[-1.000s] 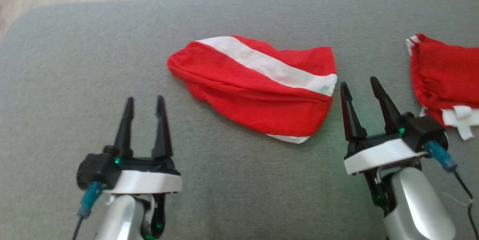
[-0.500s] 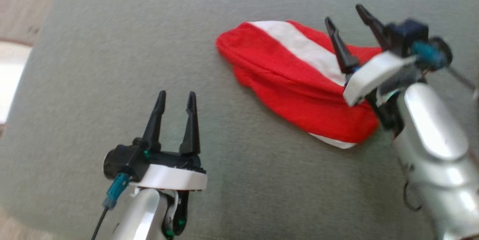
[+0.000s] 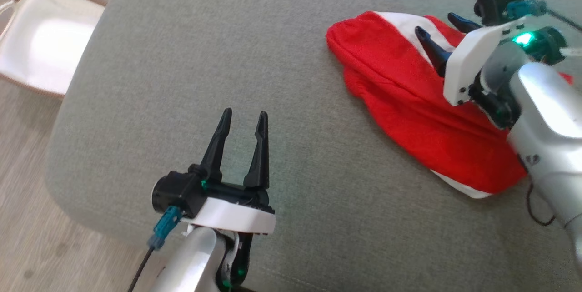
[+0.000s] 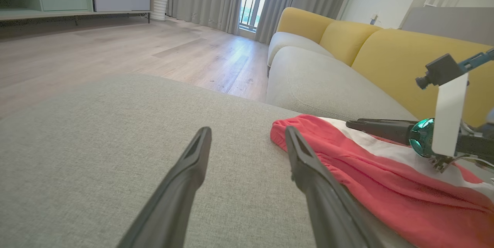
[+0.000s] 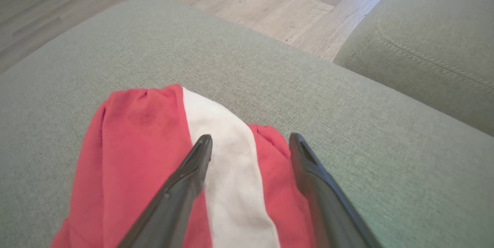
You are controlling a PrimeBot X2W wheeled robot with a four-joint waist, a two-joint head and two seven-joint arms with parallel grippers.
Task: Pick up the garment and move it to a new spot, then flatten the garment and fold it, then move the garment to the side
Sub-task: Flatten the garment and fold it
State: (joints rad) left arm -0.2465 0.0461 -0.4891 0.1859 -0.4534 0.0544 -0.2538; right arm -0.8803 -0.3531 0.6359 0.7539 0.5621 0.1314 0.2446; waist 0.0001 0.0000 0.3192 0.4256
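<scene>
Garment (image 3: 400, 101) directly beneath right end effector (image 3: 434, 22), jaws apart.

garment (image 3: 409, 114): one, red, on the grey seat (image 3: 204, 55)
grey seat under the garment: one
white bands on the garment: two, one broad across the top, one narrow at the near hem
grippers: two, the left gripper (image 3: 244, 113) and the right gripper (image 3: 434, 22)
fingers (image 3: 213, 146): two on each gripper, four in all
blue plugs (image 3: 164, 233): two, one behind each gripper
tray (image 3: 45, 42) on the floor: one, white with a brown rim
yellow back cushions (image 4: 347, 39) on the sofa (image 4: 328, 85): three
</scene>
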